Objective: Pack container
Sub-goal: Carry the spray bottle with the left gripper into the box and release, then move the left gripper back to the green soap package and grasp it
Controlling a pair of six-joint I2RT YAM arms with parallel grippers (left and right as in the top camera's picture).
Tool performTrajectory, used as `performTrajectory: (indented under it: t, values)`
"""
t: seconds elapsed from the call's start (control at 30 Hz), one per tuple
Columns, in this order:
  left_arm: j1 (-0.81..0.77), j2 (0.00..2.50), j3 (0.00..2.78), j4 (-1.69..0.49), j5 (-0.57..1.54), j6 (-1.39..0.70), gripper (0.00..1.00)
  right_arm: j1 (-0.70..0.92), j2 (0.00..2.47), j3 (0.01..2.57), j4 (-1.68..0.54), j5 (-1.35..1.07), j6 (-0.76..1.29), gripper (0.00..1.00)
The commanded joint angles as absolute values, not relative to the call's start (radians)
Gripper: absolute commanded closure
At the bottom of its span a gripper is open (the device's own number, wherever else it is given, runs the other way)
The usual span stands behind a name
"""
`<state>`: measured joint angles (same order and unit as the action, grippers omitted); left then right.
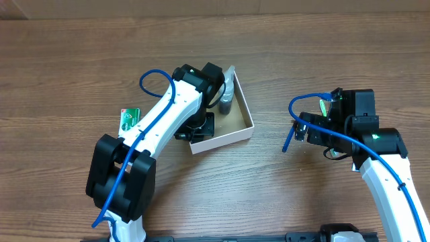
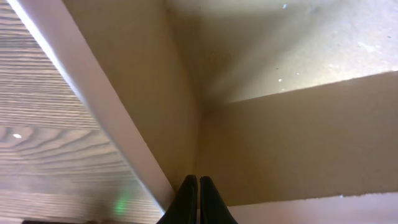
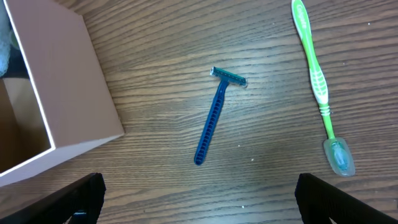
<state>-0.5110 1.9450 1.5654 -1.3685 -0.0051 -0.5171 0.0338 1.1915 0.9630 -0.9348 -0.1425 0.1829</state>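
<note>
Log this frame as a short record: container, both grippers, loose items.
container: open, on table, unidentified grey item inside
left gripper: shut, nothing between fingers, down in a container corner
right gripper: open, empty, near razor
razor: blue, on table, outside container
toothbrush: green, on table, apart from razor

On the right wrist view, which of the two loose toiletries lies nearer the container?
The blue razor, lying between the container and the green toothbrush.

table [image 1: 336, 47]: brown wood, grain running sideways | light: soft, even
</note>
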Motion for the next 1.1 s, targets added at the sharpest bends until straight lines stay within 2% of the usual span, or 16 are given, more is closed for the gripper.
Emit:
performTrajectory:
  t: [0.0,0.27,0.53,1.07]
  values:
    - [-0.497,1.955,1.559,-1.376,-0.1,-0.501,0.96,0.038,1.19,0.988,-0.93,-0.144,0.184,0.0]
    - [-0.433,1.955,1.559,-1.374,-0.194,-0.501,0.96,0.038,1.19,0.988,-0.93,-0.144,0.184,0.0]
    - [-0.347,1.955,1.559,-1.33,-0.202,-0.462,0.96,0.038,1.19,0.988,-0.93,-0.144,0.184,0.0]
    - [-0.439,1.932,1.66,-1.324,-0.192,-0.426,0.96,0.038,1.19,0.988,-0.93,-0.144,0.184,0.0]
